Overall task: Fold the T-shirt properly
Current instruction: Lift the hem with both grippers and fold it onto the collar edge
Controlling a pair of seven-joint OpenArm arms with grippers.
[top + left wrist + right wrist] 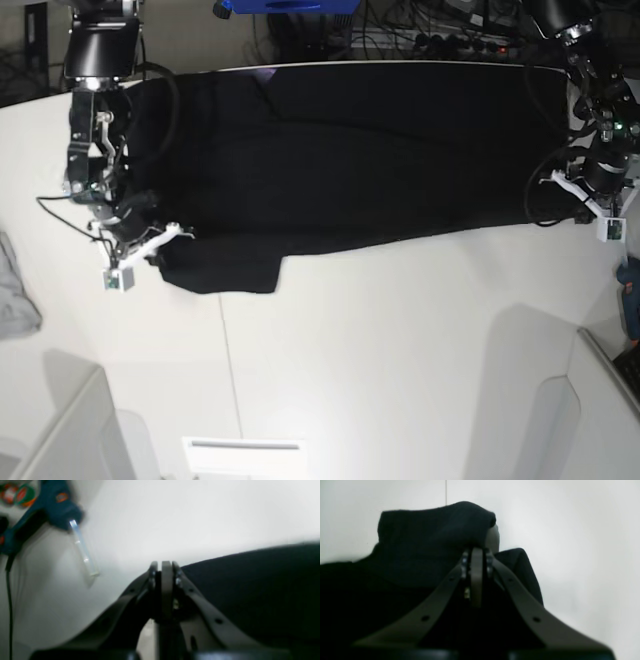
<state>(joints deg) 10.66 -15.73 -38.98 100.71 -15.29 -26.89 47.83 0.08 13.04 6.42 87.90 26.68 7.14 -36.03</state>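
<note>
The black T-shirt (350, 160) lies spread across the far half of the white table (400, 350). My right gripper (160, 245) is at its near left corner. In the right wrist view this gripper (477, 551) is shut on the T-shirt (432, 537), and a bunched fold of it rises over the fingertips. My left gripper (572, 190) is at the shirt's right edge. In the left wrist view it (166, 564) is shut well above the table, and the cloth (250, 585) runs right up to its fingers. The purple patch shows at the shirt's far edge; the orange mark is out of view.
A blue glue gun (57, 505) with a clear glue stick (83, 550) and a black cable (10, 605) lies left of my left gripper; it also shows at the base view's right edge (630, 285). A small grey cloth (15, 290) lies at the left edge. Tape rolls (17, 495) sit beyond the gun.
</note>
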